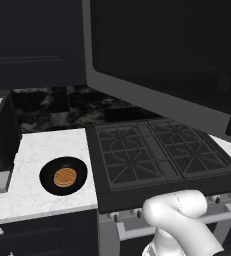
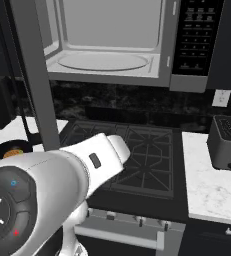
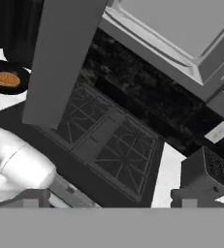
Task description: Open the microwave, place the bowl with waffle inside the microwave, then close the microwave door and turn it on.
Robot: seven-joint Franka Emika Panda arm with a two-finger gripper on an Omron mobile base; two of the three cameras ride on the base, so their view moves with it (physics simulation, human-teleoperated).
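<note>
Microwave door (image 2: 34,75) is swung wide open, cavity and turntable of the microwave (image 2: 107,55) exposed above the stove (image 1: 162,150), so I judge the opening step done and the bowl pickup next. Bowl (image 1: 63,176) sits on the white counter (image 1: 42,150) just left of the stove, waffle (image 1: 65,177) lying flat in it; the hand view catches the bowl (image 3: 7,80) too, past the door edge. Claw state: open and empty, the fingertips are wide apart at the bottom of the hand view. To do this well I'd swing the arm left and down, staying clear of the open door's lower edge, come at the bowl from above, pinch one rim wall, and keep it level so the waffle does not slide. Toaster (image 2: 229,142) on the right counter is well apart, no concern.
</note>
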